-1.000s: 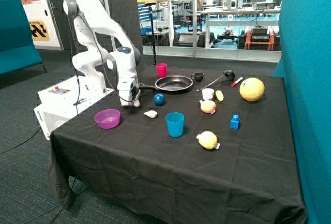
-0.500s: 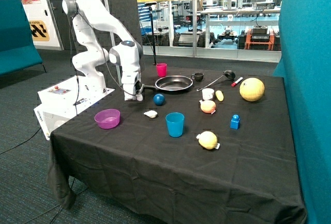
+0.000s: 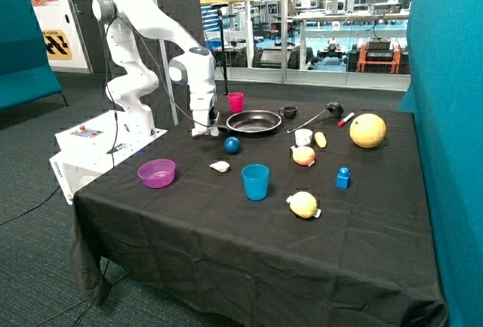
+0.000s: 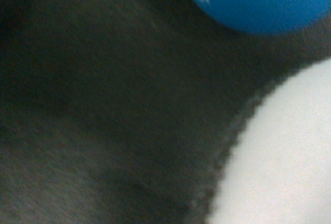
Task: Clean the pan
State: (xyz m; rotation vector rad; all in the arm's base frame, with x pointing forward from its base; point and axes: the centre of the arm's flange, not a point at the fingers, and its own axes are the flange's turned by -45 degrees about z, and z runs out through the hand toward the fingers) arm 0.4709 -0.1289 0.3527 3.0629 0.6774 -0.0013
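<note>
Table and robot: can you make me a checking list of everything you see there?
Surface: table under a black cloth.
Job's things: pan upright near the far edge, looks empty; no cleaning tool seen.
Clutter: purple bowl, blue cup, blue ball, pink cup, ladle, yellow ball.
Grippers: gripper low at the pan's handle end; fingers hidden.
Cables: black cable on the floor.
Surroundings: teal screens, glass wall behind.

White, glossy, rounded arm links (image 3: 155,21) with dark grey joint rings. Thin black cable along forearm. White box-shaped base unit (image 3: 102,142) bearing red button. End effector (image 3: 202,129) white-bodied, white at tip.
</note>
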